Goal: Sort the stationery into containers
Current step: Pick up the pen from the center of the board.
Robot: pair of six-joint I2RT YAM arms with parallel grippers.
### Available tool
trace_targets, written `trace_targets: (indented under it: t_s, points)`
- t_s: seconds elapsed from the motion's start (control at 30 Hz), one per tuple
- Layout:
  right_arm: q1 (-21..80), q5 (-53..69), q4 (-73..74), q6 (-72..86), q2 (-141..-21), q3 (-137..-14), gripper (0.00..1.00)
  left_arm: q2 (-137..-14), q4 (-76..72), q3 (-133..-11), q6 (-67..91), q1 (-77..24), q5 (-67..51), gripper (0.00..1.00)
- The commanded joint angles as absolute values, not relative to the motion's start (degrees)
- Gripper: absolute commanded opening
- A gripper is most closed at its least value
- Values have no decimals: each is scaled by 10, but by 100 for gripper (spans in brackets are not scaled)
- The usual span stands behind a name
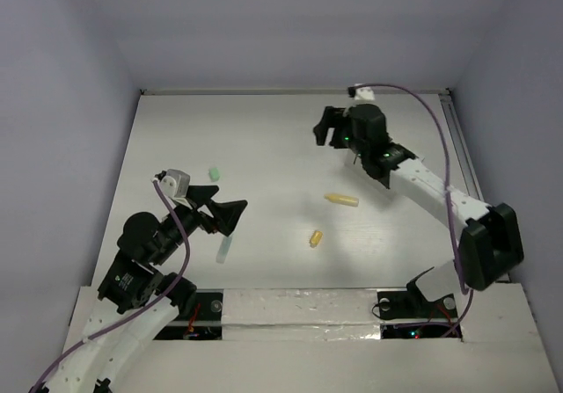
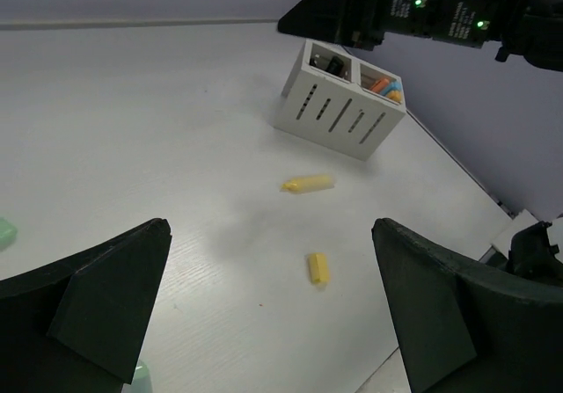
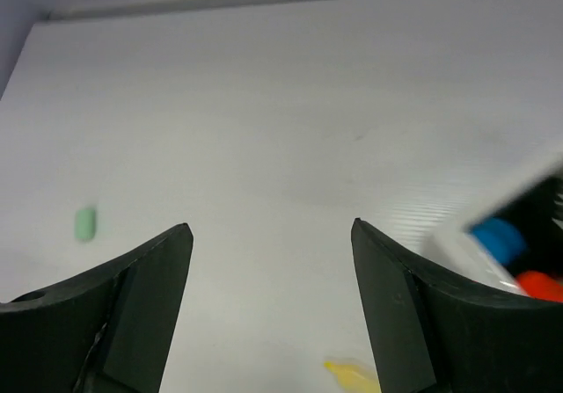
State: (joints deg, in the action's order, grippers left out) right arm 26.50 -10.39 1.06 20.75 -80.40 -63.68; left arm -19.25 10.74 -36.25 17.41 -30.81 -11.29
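Observation:
A yellow marker (image 1: 341, 200) and a yellow cap (image 1: 315, 237) lie mid-table. A mint cap (image 1: 213, 172) lies left of centre, and a pale mint marker (image 1: 224, 250) lies near my left gripper (image 1: 227, 207), which is open, empty and held above the table. My right gripper (image 1: 327, 134) is open and empty just right of centre. In the left wrist view the white slotted box (image 2: 334, 116) holds orange, blue and dark pieces, with the right arm (image 2: 440, 6) above it; the top view hides the box. The yellow marker (image 2: 308, 184) and the cap (image 2: 318, 268) lie between the box and my left gripper (image 2: 271, 235).
The right wrist view shows my right gripper (image 3: 271, 228) over bare table, the mint cap (image 3: 84, 224) at left, the yellow marker (image 3: 352, 375) below and the blurred box corner (image 3: 519, 252) at right. Grey walls enclose the table. A white ledge (image 1: 290, 305) runs along the near edge.

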Motion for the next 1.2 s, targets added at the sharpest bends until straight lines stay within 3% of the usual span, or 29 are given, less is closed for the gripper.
trace_targets:
  t_s: [0.0,0.27,0.37,0.5,0.6,0.8,0.97,1.17]
  points:
    - [335,-12,-8,188,-900,-704,79,-178,99,-385,168,-312,-69,99]
    - [445,4,82,149,-1105,-896,80,-162,110,-389,165,-312,-25,99]
    - [451,-30,98,144,-1088,-874,75,-161,107,-388,164,-312,-33,99]
    - [440,-128,184,99,-1013,-786,60,-159,102,-385,163,-312,-47,99]
    - [405,-127,262,69,-943,-713,59,-156,100,-384,162,-312,-51,99]
    - [322,-43,312,7,-864,-619,78,-159,100,-384,163,-317,-52,99]
    - [322,-14,340,-73,-945,-658,92,-163,98,-383,163,-317,-54,99]
    - [299,26,368,-102,-1025,-693,93,-166,100,-383,163,-317,-54,99]
